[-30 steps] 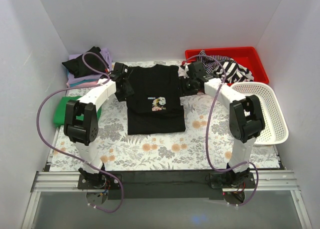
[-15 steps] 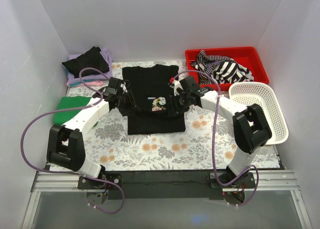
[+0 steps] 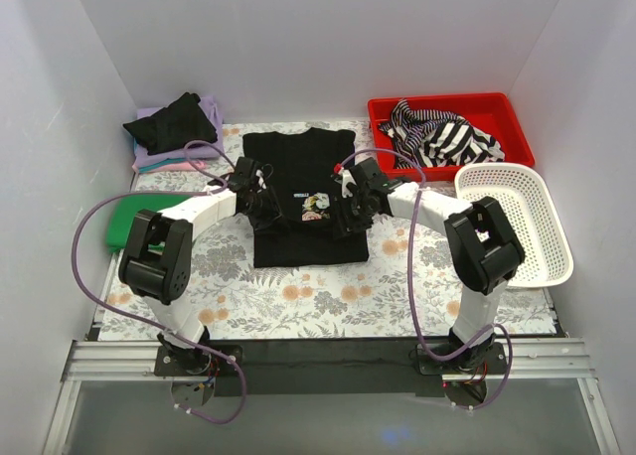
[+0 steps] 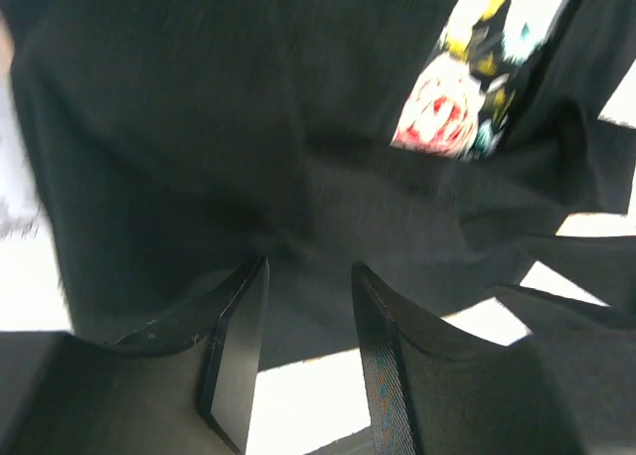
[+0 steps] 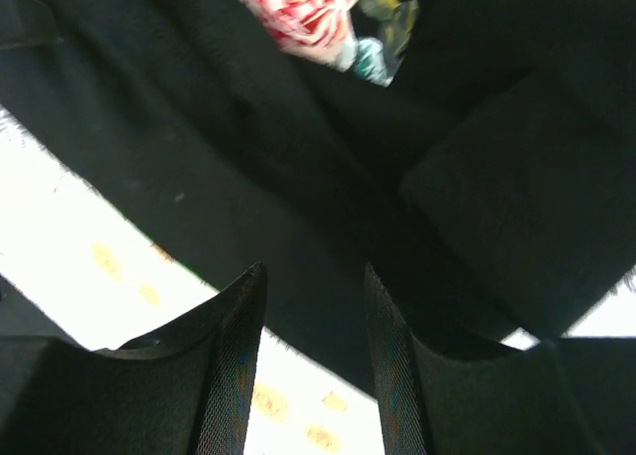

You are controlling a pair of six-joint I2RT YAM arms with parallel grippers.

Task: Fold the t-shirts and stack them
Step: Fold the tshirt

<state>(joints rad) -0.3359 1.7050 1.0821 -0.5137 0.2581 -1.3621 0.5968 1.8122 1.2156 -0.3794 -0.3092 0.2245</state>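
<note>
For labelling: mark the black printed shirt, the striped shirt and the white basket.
black printed shirt [image 3: 303, 244], top view, plain lower front
striped shirt [image 3: 447, 137], top view, middle stripes
white basket [image 3: 542, 222], top view, mesh floor

You are working in a robotics lab cell: plain white panels [image 3: 318, 48] are boxing in the table [image 3: 298, 306] beyond the left gripper [image 3: 266, 199] and right gripper [image 3: 350, 205]. Behind them, purple cables [image 3: 77, 266] are looping down to a bare aluminium rail [image 3: 556, 361].
</note>
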